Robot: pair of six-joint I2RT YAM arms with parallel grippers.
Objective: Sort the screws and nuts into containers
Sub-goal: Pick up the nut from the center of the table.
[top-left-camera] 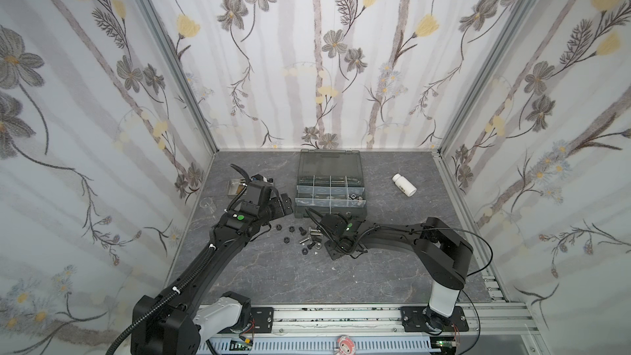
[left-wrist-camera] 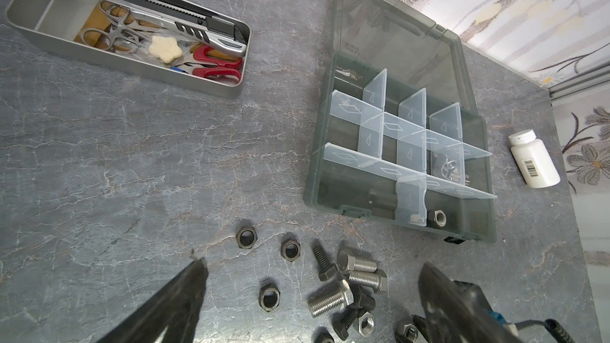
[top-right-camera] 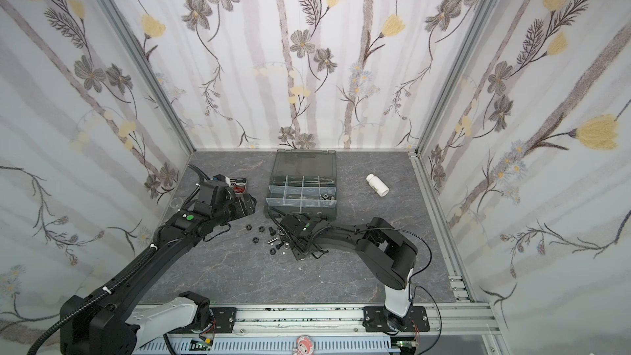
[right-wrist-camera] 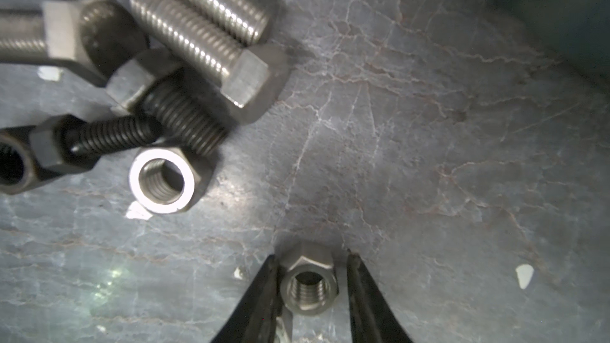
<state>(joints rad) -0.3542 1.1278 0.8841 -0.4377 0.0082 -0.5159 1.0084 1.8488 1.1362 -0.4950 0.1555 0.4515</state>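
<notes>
Tabletop (right-wrist-camera: 429, 127): nut (right-wrist-camera: 310, 287) within right end effector (right-wrist-camera: 313, 257)

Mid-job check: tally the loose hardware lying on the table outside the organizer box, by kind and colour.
Silver bolts: 3
Black bolts: 3
Black nuts: 4
Silver nuts: 2, one inside the right gripper
Total: 12

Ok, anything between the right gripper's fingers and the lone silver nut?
Nothing visible. The silver nut lies on the table between the fingers of the right gripper, apart from the bolts.
</notes>
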